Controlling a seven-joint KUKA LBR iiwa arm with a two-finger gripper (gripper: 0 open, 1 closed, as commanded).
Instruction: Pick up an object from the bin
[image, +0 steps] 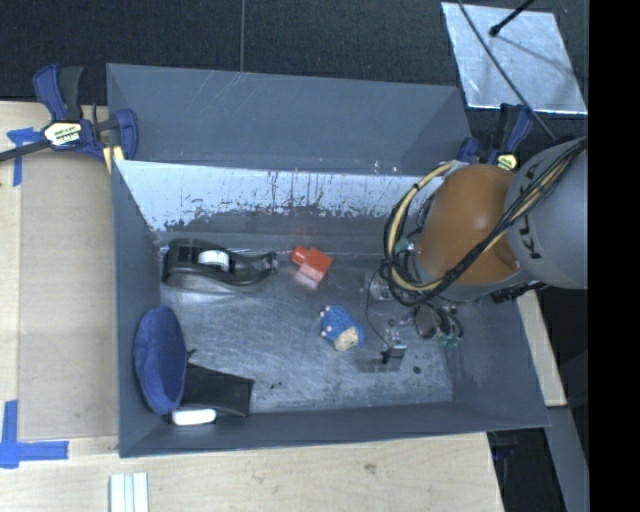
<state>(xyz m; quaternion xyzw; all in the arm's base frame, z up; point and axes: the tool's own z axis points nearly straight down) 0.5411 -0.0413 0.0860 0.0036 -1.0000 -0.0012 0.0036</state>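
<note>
You can see a small blue and yellow toy (339, 328) lying near the middle of the bin (300, 120). The gripper (392, 350) is down low, just to the right of the toy and not touching it. You cannot tell if the gripper is spread apart or pressed together. An orange block (311, 264) sits a bit farther back. At the far left lies a black tape holder (215, 266). By the left wall rests a round blue thing (160, 360), with a black piece (218, 392) and a little white piece (194, 416) beside it.
</note>
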